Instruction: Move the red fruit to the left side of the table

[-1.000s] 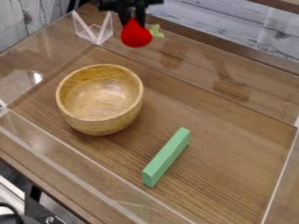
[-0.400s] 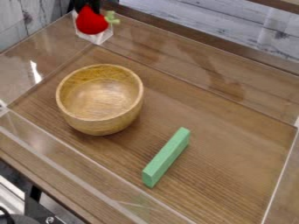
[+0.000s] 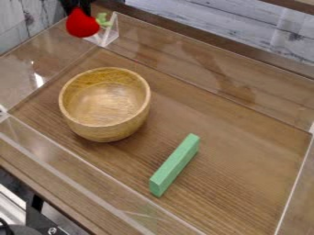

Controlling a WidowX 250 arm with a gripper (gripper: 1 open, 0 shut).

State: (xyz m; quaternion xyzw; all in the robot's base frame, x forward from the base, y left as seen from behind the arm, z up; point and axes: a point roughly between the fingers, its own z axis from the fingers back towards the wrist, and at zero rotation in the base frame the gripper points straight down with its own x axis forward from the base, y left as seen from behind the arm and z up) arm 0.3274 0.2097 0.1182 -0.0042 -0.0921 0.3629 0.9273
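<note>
Red fruit [image 3: 81, 24] sits at the top-left of the view, near the far left corner of the table [image 3: 233, 101], with a bit of green leaf showing on its right side. Dark gripper [image 3: 79, 7] comes down from the top edge right onto the fruit; its tips appear clamped on the fruit's upper part, though most of the hand is cut off by the frame, so the exact finger contact is hard to read. Fruit looks lifted a little above the wood rather than resting on it, but the angle makes that uncertain. Just beside it on the right is a small clear acrylic piece [image 3: 108, 33] at the wall.

Wooden bowl [image 3: 106, 103] stands upright on the left-centre of the brown wood-grain top, well apart from the fruit and nearer the camera. Green block [image 3: 175, 164] lies flat and diagonal to the right of the bowl, closer to the front wall, not touching the bowl. Clear low walls [image 3: 73, 188] run along the table edges.
</note>
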